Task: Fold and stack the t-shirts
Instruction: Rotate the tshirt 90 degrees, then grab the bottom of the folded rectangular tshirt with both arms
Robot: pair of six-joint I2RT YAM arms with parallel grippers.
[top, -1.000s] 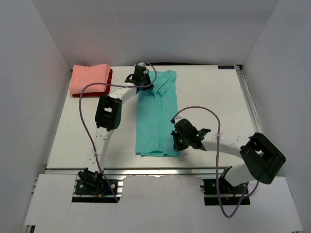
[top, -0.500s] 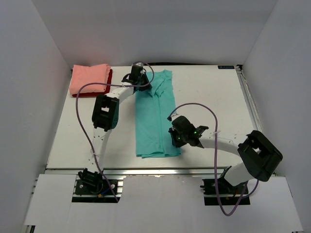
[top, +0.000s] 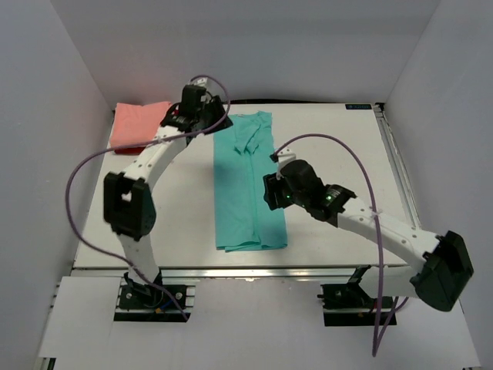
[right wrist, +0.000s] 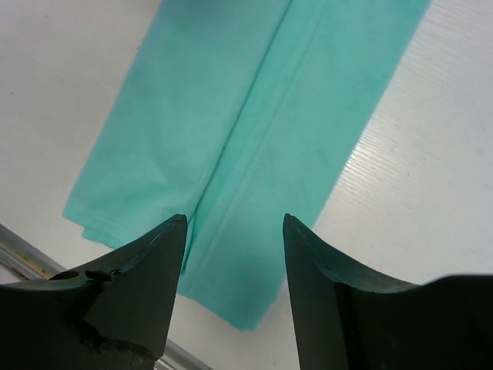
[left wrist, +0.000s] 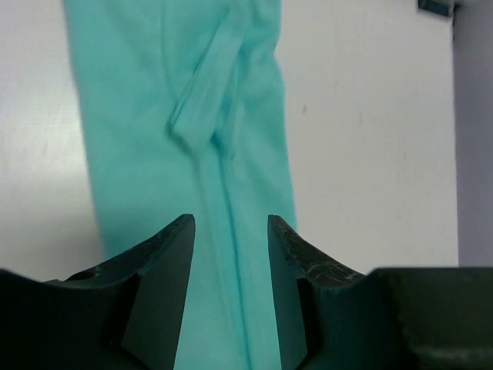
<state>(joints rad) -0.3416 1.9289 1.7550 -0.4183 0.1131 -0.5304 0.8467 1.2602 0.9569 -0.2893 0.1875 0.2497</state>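
Note:
The teal t-shirt (top: 248, 185) lies flat mid-table, folded lengthwise into a long narrow strip, collar end far and hem near. It fills the left wrist view (left wrist: 192, 100) and the right wrist view (right wrist: 254, 116). My left gripper (top: 218, 117) hovers open by the collar end, and its jaws (left wrist: 231, 220) hold nothing. My right gripper (top: 269, 193) hangs open above the strip's right edge, empty too (right wrist: 235, 220). The salmon-pink t-shirt (top: 137, 122) sits folded at the back left on the dark red t-shirt (top: 123, 149), of which only an edge shows.
White walls enclose the table on three sides. A metal rail (top: 254, 271) runs along the near edge, also seen in the right wrist view (right wrist: 23, 258). Purple cables (top: 77, 193) loop off both arms. The pink stack lies just left of the left arm.
Both grippers have opened and let go of the teal shirt, which now lies flat. The left arm rose and drew back toward the far left. The right arm lifted and moved farther up the strip.

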